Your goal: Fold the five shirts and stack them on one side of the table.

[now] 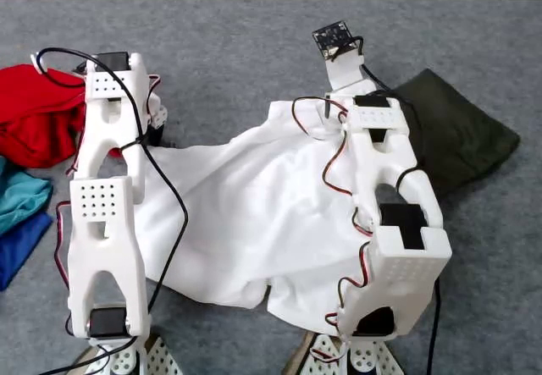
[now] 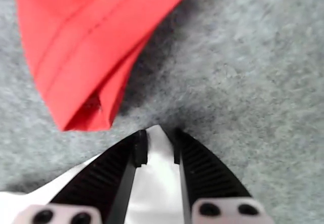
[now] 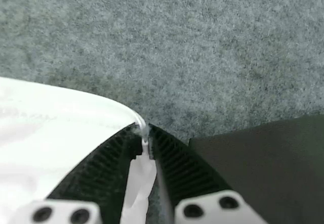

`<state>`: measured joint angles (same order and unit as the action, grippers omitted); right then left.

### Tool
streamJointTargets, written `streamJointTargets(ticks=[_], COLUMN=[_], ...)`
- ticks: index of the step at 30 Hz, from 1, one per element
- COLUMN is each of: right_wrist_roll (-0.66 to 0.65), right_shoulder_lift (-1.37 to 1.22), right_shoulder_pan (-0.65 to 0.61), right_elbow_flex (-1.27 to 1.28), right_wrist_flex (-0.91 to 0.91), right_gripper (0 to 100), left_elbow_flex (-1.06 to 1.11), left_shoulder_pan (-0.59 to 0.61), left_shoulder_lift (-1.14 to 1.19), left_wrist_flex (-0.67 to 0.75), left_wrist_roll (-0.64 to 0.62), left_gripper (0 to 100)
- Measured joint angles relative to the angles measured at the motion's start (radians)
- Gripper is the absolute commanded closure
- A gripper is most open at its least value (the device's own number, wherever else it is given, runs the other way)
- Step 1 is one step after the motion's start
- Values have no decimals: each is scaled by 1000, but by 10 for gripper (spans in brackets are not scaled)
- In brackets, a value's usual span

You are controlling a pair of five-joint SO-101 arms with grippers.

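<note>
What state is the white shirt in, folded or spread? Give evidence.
Spread, not folded: the white shirt lies rumpled and open on the table, the left gripper closing on an edge and the right gripper pinching another.

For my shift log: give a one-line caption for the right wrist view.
Right claw shut on an edge of the white shirt over the grey table, dark green shirt beside it.

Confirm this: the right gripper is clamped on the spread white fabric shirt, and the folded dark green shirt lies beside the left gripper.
Wrong side: the folded dark green shirt lies beside the right gripper, as the right wrist view shows. It is clamped on the spread white shirt, and the left gripper is still closing on the shirt.
</note>
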<state>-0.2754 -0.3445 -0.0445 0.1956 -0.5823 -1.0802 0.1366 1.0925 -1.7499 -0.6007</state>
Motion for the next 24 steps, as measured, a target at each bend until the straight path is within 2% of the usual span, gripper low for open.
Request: streamJointTargets(ticks=[1,18,24], right_wrist_roll=[0,0,-2], right_shoulder_lift=[0,0,0], right_shoulder_pan=[0,0,0], right_elbow_flex=[0,0,-31], right_wrist_flex=[0,0,-5], right_gripper=[994,994,994], left_elbow_flex=[-2,-169,-187], left_shoulder_pan=[0,-8,-5], left_shoulder_lift=[9,75,-20], left_wrist_flex=[0,-2,-2], left_wrist_roll=[0,-3,75], left_gripper=[988,982,982])
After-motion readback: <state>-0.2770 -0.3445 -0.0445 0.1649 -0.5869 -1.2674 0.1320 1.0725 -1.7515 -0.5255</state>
